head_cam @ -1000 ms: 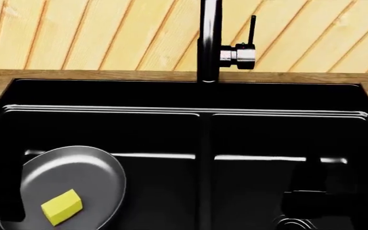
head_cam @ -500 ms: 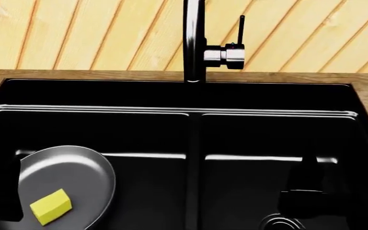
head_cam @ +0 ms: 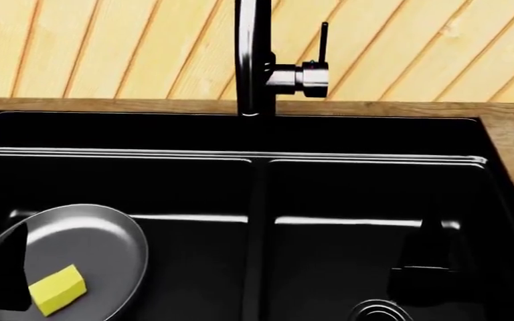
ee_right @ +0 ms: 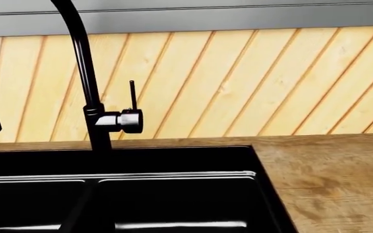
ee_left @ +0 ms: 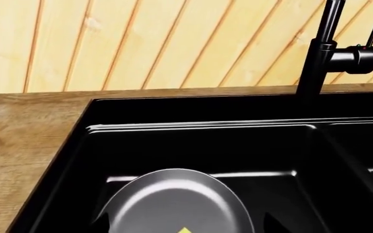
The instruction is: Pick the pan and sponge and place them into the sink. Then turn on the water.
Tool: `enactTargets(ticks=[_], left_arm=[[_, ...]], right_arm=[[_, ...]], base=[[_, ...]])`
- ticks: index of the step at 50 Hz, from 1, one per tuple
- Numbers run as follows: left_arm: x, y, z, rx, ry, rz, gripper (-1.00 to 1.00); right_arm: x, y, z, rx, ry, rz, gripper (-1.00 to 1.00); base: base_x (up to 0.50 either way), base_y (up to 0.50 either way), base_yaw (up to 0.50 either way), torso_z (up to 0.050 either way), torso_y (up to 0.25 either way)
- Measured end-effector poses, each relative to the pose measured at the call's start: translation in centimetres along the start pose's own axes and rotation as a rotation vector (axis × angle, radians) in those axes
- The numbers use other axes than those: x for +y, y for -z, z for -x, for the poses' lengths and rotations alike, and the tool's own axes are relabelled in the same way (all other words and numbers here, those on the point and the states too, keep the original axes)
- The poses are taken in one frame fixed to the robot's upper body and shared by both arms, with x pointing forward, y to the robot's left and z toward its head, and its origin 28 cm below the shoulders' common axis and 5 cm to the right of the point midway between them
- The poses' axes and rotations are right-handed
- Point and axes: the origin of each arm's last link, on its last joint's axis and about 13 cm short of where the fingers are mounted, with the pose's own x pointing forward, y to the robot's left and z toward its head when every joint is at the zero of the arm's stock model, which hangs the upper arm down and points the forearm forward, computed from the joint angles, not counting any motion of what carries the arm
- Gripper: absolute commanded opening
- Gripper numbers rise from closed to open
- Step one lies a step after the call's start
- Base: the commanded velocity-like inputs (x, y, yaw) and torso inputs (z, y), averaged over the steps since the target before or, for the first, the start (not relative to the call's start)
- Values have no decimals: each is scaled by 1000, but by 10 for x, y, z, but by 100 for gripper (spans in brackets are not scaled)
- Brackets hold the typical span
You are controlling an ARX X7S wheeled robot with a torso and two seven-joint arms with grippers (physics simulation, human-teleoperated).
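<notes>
Dark-grey frying pan (head_cam: 65,257) lay at lower left in the left basin of the black sink (head_cam: 257,134), yellow sponge (head_cam: 57,289) inside it; no water ran and both grippers were in view, open and empty. A misjudged reach could miss the slim faucet lever (head_cam: 323,41)

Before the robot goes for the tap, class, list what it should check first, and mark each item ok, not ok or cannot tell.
1. Pan in the sink's left basin: ok.
2. Sponge in the sink: ok, it lies on the pan.
3. Water running: not ok, no stream shows under the faucet.
4. Lever free to reach: ok, it stands upright with nothing around it.
5. Grippers open and empty: ok, both are in view with nothing between their fingers.
</notes>
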Motion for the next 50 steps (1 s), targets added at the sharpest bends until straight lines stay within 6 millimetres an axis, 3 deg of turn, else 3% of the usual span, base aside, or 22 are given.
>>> enactTargets(ticks=[23, 34, 41, 50], left_arm=[[1, 1, -1, 4, -2, -2, 100], [1, 0, -2, 3, -4, -3, 100], [1, 0, -3, 3, -4, -3, 100], [-1, -6, -9, -13, -3, 5, 100]], right_arm=[[1, 3, -1, 13, -7, 2, 100], [3, 2, -6, 15, -13, -17, 100], [8, -5, -20, 10, -19, -29, 100], [19, -14, -58, -3, -57, -50, 100]], base=[[215, 0, 0, 0, 0], [1, 0, 0, 0, 0], [0, 0, 0, 0, 0], [0, 0, 0, 0, 0]])
